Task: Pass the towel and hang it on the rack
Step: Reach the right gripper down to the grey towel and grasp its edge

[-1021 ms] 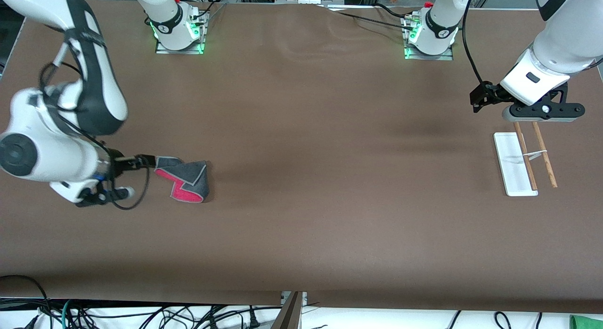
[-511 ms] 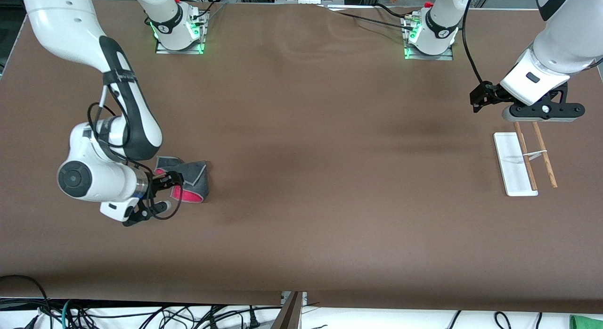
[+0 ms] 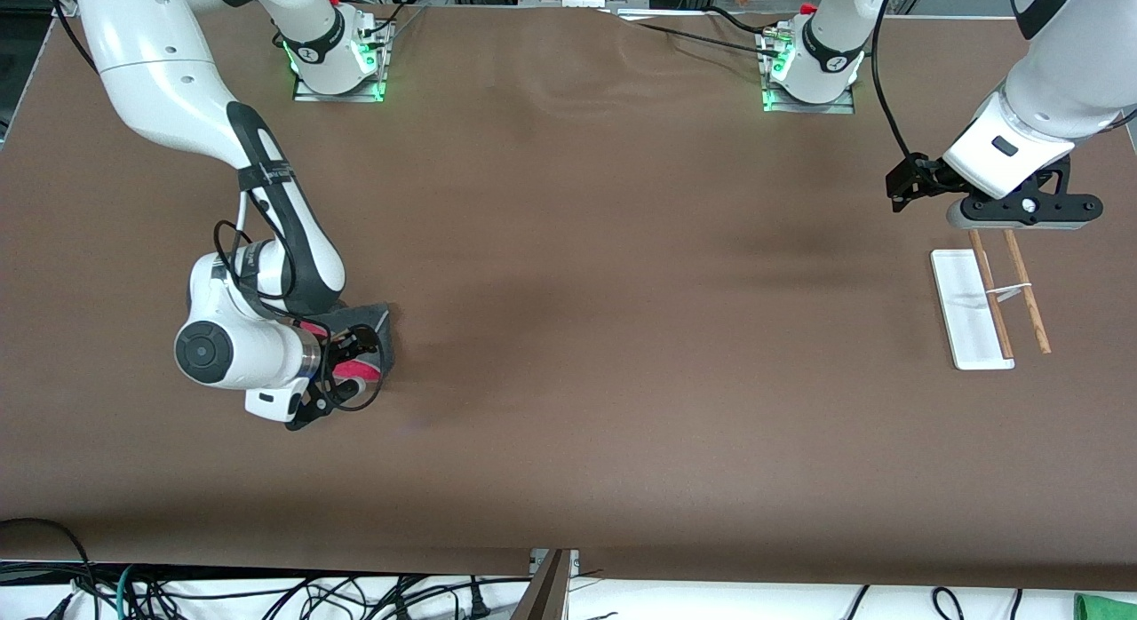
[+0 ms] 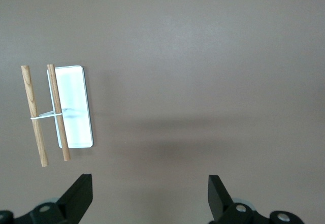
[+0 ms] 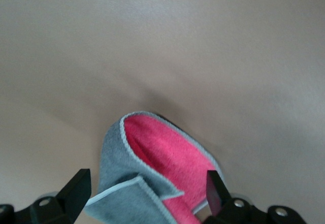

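— Towel (image 3: pixel 377 331) first: what can you make out from the front?

— Only part of it. Your right arm's wrist covers most of the cloth, leaving a dark grey corner and a strip of pink-red showing. The right gripper (image 3: pixel 355 358) sits low at the towel, toward the right arm's end of the table, and its fingertips are lost in cables and cloth there.

— And the right wrist view?

— That one fills the gap. The towel (image 5: pixel 152 178) lies folded between the spread jaws, grey side out, pink-red lining open like a pocket, light edging along the rim. The right gripper (image 5: pixel 147 196) has a finger on either side of the cloth, not closed on it (the fingertips themselves are in view at the bottom of the frame).

— Rack?

— The rack (image 3: pixel 973 309) stands at the left arm's end of the table, white base with two wooden rods. Your left arm waits there: the left gripper (image 3: pixel 1021 210) hangs above the rod ends. The left wrist view shows the left gripper (image 4: pixel 150 196) with jaws wide apart, holding nothing, the rack (image 4: pixel 71 107) well outside the gap.
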`<state>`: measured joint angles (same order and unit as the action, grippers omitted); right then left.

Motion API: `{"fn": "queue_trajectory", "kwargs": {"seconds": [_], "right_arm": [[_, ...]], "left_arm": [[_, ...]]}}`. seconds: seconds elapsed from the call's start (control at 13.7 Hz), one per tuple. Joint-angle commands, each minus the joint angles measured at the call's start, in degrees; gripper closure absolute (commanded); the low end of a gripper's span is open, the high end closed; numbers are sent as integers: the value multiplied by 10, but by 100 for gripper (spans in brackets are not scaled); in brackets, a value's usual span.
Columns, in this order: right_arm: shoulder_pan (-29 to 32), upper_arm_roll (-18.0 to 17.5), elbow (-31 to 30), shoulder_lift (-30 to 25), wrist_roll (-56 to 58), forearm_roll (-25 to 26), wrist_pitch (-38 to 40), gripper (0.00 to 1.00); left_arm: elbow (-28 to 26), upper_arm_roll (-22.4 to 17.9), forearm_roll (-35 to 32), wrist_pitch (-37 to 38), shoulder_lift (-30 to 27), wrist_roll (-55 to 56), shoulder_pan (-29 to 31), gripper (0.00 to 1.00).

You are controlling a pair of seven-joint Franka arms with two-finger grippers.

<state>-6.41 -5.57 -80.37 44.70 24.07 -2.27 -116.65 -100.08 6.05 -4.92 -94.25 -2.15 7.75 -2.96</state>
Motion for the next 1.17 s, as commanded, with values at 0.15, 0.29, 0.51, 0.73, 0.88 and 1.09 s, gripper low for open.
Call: {"fn": "queue_trajectory", "kwargs": {"seconds": [0.15,0.29,0.51,0.73,0.88,1.09], "right_arm": [[7,-3,0,16,75,-51,-14,0],[9,-3,-5,17,91,-55,-13,0],[9,-3,-5,16,91,-55,-3,4],[9,-3,-5,14,91,-55,19,46],[9,-2,-4,13,86,-63,30,68],[10,-1,-1,12,86,-89,50,85]], "left_arm": [[6,4,-5,11,-5,-2,2,0],[6,4,-5,11,-5,-2,2,0],[6,4,-5,11,-5,-2,2,0],[6,4,-5,11,-5,-2,2,0],[6,4,-5,11,-5,-2,2,0],[6,4,-5,11,-5,-2,2,0]]}}
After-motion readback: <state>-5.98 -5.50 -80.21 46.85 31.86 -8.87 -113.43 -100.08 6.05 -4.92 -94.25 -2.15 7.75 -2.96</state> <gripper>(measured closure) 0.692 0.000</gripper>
